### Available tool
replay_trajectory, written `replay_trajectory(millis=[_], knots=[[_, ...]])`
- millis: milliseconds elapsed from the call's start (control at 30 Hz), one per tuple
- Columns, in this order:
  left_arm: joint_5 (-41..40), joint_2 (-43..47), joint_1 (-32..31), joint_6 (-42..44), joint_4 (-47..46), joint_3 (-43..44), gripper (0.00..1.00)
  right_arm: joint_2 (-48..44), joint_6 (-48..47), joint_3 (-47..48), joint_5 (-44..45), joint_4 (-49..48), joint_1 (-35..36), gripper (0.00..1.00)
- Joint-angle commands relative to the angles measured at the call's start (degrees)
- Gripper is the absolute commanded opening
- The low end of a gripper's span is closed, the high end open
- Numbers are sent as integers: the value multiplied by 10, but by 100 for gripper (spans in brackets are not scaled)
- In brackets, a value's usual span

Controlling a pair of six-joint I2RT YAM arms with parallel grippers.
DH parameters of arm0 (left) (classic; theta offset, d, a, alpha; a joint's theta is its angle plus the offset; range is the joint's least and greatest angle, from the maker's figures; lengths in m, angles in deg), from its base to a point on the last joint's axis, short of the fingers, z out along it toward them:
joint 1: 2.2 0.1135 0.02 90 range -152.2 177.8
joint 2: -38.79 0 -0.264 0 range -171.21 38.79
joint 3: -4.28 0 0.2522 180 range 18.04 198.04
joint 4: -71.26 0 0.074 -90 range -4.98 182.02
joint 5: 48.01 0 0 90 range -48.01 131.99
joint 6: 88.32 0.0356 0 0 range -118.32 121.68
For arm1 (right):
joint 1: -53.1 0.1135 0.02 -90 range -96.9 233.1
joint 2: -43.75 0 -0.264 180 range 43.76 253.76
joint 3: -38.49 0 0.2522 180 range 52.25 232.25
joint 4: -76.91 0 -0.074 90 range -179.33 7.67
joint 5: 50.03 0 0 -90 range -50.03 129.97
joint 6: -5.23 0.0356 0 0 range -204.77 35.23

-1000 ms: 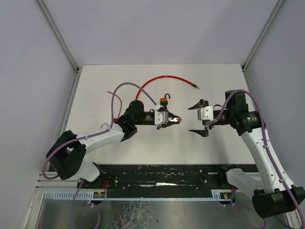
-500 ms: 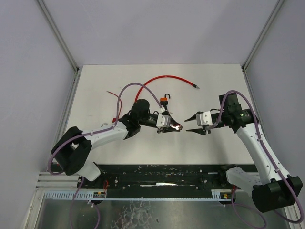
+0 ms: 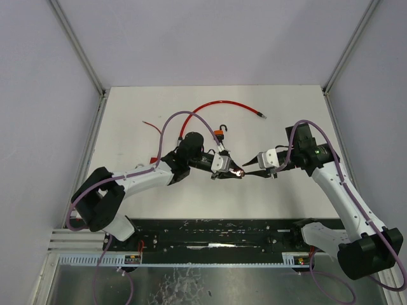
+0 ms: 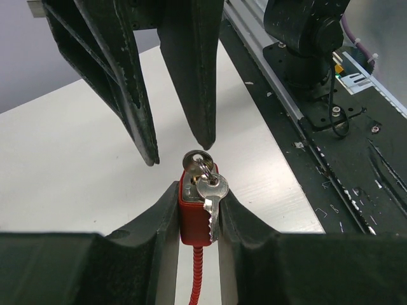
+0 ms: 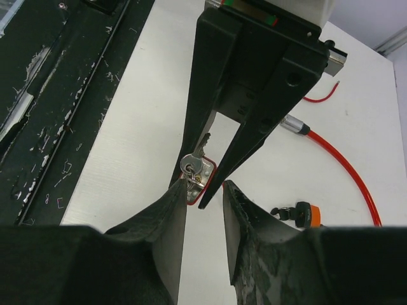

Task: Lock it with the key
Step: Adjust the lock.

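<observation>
A red padlock (image 4: 193, 219) is clamped between the fingers of my left gripper (image 4: 198, 194), held above the table (image 3: 159, 190). A silver key (image 4: 212, 197) hangs on a ring at its top face. The red cable (image 3: 216, 105) trails from the lock to the back of the table. My right gripper (image 3: 250, 170) faces it head-on, its two fingertips (image 4: 151, 159) apart just above the key ring. In the right wrist view the key (image 5: 191, 166) lies at the tip of my right gripper's (image 5: 205, 185) left finger. A gap still shows between the jaws, and one left-gripper finger (image 5: 245, 140) reaches into it.
A small orange and black piece with a hook (image 3: 219, 133) lies behind the left gripper. A thin red wire (image 3: 152, 125) lies at the back left. The black rail (image 3: 222, 232) with the arm bases runs along the near edge. Grey walls close off three sides.
My right gripper has travelled left to the padlock and its jaws have narrowed a lot. The left arm has carried the padlock slightly nearer.
</observation>
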Motion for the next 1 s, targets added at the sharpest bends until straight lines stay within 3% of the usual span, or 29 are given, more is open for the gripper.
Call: replay_trajectory(millis=[0,300,567,767,867,967], knots=[[12,-6,-4,16,4,25,0,3,16,-3,-21,-21,13,35],[12,-6,-5,18,6,24,0,4,26,-12,-2,-28,24,28],[2,-4,-5,5,-10,20,0,-3,44,-17,6,-43,28,12],[-29,2,-5,-24,-52,5,0,-22,116,-40,17,-111,29,1],[-32,3,-5,-25,-55,3,0,-28,127,-43,16,-116,30,3],[-30,5,-5,-22,-55,2,0,-35,137,-37,17,-116,29,24]])
